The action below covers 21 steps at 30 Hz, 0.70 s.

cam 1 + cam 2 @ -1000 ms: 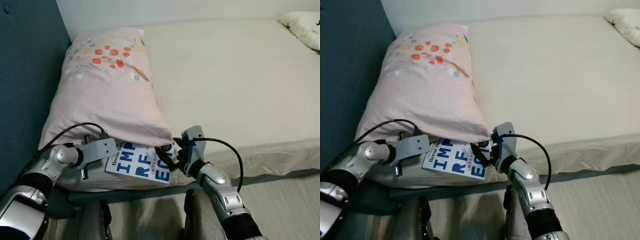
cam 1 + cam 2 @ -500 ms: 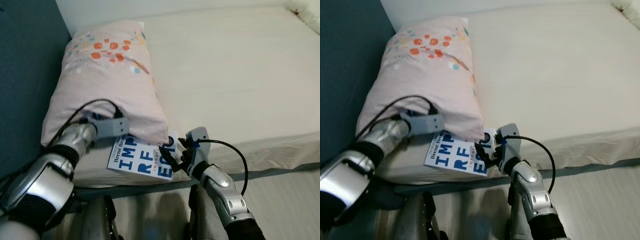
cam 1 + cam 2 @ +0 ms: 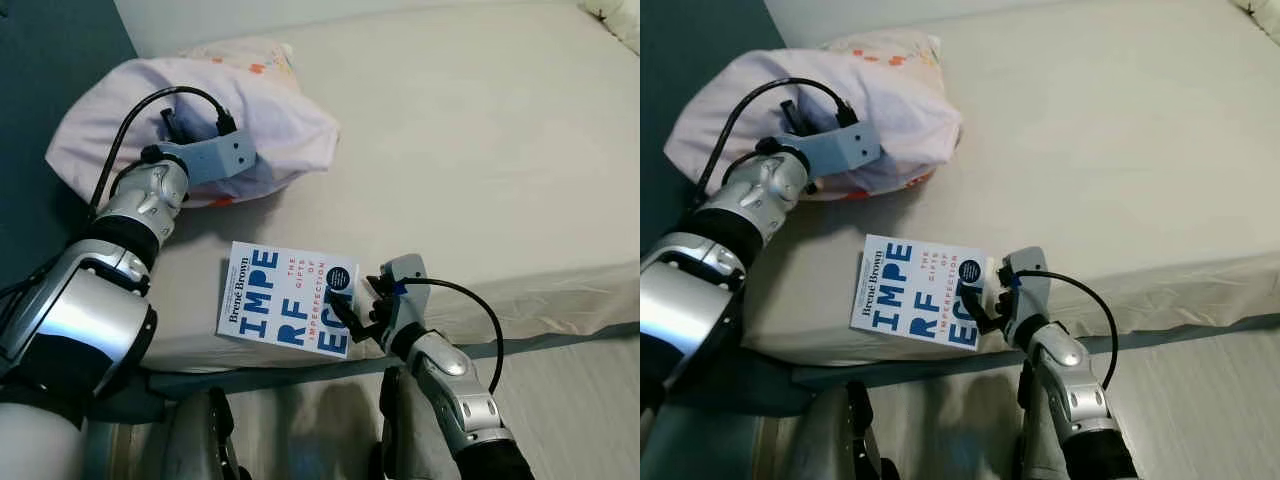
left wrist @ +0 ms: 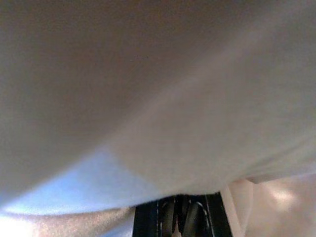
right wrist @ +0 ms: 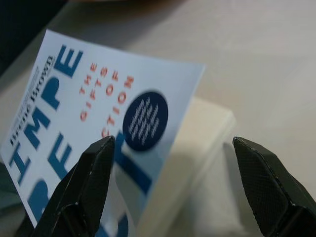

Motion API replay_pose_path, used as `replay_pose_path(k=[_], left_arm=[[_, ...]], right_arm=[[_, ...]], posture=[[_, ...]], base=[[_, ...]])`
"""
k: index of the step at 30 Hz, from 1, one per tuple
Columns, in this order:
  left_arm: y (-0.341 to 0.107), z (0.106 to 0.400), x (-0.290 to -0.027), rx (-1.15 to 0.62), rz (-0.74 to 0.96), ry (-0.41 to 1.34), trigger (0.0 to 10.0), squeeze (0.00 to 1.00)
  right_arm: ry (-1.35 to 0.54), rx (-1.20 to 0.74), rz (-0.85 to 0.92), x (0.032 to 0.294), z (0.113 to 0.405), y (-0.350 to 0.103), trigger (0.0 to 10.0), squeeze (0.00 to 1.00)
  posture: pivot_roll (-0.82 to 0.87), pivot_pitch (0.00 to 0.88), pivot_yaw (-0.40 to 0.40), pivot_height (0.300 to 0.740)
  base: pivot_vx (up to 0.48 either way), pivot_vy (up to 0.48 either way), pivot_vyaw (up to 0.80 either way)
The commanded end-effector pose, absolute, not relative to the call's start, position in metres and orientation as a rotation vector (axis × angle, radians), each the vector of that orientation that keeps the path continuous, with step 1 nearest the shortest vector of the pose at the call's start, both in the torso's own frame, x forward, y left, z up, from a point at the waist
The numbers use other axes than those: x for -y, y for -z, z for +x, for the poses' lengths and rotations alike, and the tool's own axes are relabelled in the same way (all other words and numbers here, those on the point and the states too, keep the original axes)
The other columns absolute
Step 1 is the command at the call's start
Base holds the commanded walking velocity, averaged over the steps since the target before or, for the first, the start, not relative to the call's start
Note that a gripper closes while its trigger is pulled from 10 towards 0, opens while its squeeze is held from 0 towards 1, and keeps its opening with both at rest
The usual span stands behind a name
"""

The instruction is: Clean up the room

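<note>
Head views: a white book (image 3: 288, 312) with blue letters lies flat by the bed's (image 3: 480, 150) near edge, open sheet beyond it. The left tool (image 3: 185, 140) presses into the pink pillow (image 3: 270, 120); its opening I cannot tell.

Right wrist view: the right tool (image 5: 173, 187) gapes wide around the book's corner, gripping nothing.

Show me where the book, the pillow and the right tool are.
book (image 3: 285, 310), left eye view, middle of the white cover.
pillow (image 3: 290, 125), left eye view, lifted pink fabric right of the arm.
right tool (image 5: 173, 190), right wrist view, midway between the open black fingertips.
</note>
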State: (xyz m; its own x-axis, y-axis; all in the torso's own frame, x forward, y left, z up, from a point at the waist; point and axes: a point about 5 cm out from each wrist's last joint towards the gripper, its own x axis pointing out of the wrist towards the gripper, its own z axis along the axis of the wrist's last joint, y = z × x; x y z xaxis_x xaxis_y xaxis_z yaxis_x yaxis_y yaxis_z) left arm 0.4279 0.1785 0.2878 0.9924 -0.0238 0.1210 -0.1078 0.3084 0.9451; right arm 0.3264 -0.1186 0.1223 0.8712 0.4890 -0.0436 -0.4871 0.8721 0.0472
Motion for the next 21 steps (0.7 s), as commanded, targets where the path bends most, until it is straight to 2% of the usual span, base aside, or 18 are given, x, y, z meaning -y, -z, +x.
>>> replay_pose_path(k=[1,3,5,6,8,13,14,15,16,17,18,20,21], left_arm=[[-0.288,0.427,-0.184,0.111,1.224,-0.078,0.0,0.0],[-0.281,0.427,-0.185,0.075,1.203,-0.049,0.0,0.0],[-0.245,0.424,-0.184,-0.078,1.146,0.132,0.0,0.0],[-0.245,0.424,-0.184,-0.078,1.146,0.132,0.0,0.0],[-0.208,0.415,-0.189,-0.186,1.052,0.278,0.0,0.0],[-0.197,0.411,-0.192,-0.215,1.0,0.316,0.0,0.0],[-0.185,0.406,-0.195,-0.241,0.902,0.369,0.2,0.0],[-0.176,0.4,-0.199,-0.242,0.732,0.447,10.0,0.0],[-0.176,0.4,-0.199,-0.242,0.732,0.447,10.0,0.0],[-0.17,0.394,-0.203,-0.231,0.59,0.511,10.0,0.0],[-0.17,0.394,-0.203,-0.231,0.59,0.511,10.0,0.0],[-0.165,0.376,-0.219,-0.195,0.357,0.654,10.0,0.0],[-0.165,0.376,-0.219,-0.195,0.357,0.654,10.0,0.0]], right_arm=[[-0.517,-0.078,0.05,0.115,0.325,-0.116,10.0,0.0],[-0.521,-0.076,0.051,0.114,0.326,-0.117,10.0,0.0],[-0.532,-0.072,0.053,0.11,0.328,-0.118,10.0,0.0],[-0.532,-0.072,0.053,0.11,0.328,-0.118,10.0,0.0],[-0.547,-0.068,0.059,0.106,0.329,-0.119,10.0,0.0],[-0.552,-0.068,0.063,0.104,0.329,-0.119,10.0,0.0],[-0.56,-0.068,0.069,0.101,0.33,-0.119,10.0,0.0],[-0.57,-0.073,0.076,0.098,0.329,-0.117,10.0,0.0],[-0.57,-0.073,0.076,0.098,0.329,-0.117,10.0,0.0],[-0.578,-0.077,0.081,0.095,0.328,-0.115,10.0,0.0],[-0.578,-0.077,0.081,0.095,0.328,-0.115,10.0,0.0],[-0.591,-0.084,0.089,0.091,0.326,-0.112,10.0,0.0],[-0.591,-0.084,0.089,0.091,0.326,-0.112,10.0,0.0]], posture=[[-0.04,0.345,0.039,0.525],[-0.04,0.345,0.039,0.525],[-0.03,0.335,0.028,0.525],[-0.03,0.335,0.028,0.525],[-0.02,0.324,0.01,0.525],[-0.02,0.312,0.006,0.525],[-0.01,0.302,-0.002,0.525],[0.0,0.291,-0.009,0.525],[0.0,0.291,-0.009,0.525],[0.01,0.288,-0.013,0.525],[0.01,0.288,-0.013,0.525],[0.02,0.279,-0.02,0.525],[0.02,0.279,-0.02,0.525]], base=[[0.0,0.0,0.0],[0.0,0.0,0.0],[0.0,0.0,0.0],[0.0,0.0,0.0],[0.0,0.0,0.0],[0.0,0.0,0.0],[0.0,0.0,0.0],[0.0,0.0,0.0],[0.0,0.0,0.0],[0.0,0.0,0.0],[0.0,0.0,0.0],[0.0,0.0,0.0],[0.0,0.0,0.0]])
